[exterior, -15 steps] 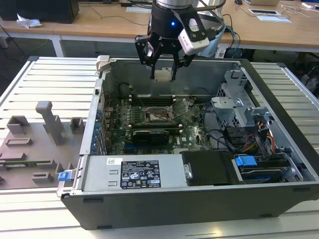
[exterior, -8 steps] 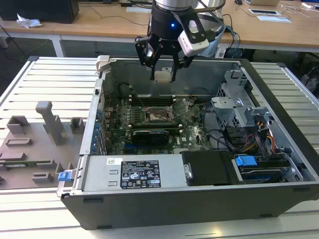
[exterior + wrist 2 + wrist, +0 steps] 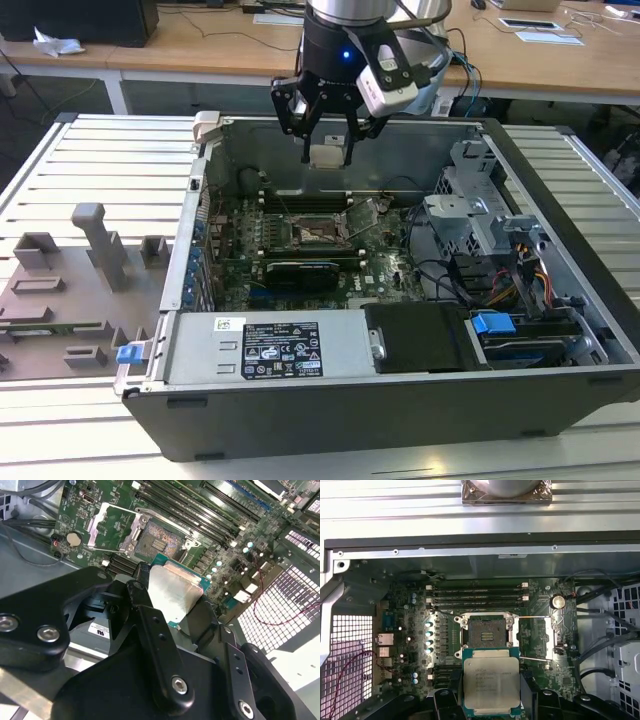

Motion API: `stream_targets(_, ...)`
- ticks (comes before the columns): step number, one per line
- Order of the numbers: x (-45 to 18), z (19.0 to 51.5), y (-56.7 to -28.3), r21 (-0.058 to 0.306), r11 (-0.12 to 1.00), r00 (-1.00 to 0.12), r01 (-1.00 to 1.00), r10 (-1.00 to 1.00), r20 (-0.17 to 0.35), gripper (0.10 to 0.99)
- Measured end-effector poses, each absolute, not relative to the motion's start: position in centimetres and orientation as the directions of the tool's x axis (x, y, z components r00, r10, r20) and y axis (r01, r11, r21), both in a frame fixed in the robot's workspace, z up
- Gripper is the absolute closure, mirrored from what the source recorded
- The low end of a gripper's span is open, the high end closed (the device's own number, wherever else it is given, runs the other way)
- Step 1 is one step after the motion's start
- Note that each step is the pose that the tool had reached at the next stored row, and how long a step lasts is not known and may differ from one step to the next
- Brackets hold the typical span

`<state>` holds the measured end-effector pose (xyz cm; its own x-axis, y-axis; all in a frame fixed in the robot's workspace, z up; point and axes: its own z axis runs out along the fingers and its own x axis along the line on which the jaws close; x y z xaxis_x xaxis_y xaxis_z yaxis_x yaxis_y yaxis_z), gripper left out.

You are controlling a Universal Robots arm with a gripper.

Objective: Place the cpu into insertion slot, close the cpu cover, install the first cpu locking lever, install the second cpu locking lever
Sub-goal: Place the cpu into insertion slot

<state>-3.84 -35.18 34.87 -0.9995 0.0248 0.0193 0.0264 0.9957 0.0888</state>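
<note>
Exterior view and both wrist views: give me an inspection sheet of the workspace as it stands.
Surface: slatted table carrying the open computer case.
Job's things: cpu held above the board, metal top facing the first wrist view; insertion slot empty, with its contacts exposed; cpu cover swung open beside the slot.
Clutter: grey fixture plate with upright blocks, at the exterior view's left of the case.
Grippers: gripper shut on the cpu's edges, over the case.
Cables: cable bundle inside the case at the exterior view's right; red wire by the mesh panel.
Surroundings: wooden desks behind the table.
</note>
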Motion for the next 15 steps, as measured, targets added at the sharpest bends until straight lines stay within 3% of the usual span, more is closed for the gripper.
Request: stream_targets(15,-3.84,34.03,-35.18,0.089,0.996,-1.0,0.026,0.025,0.019,0.541)
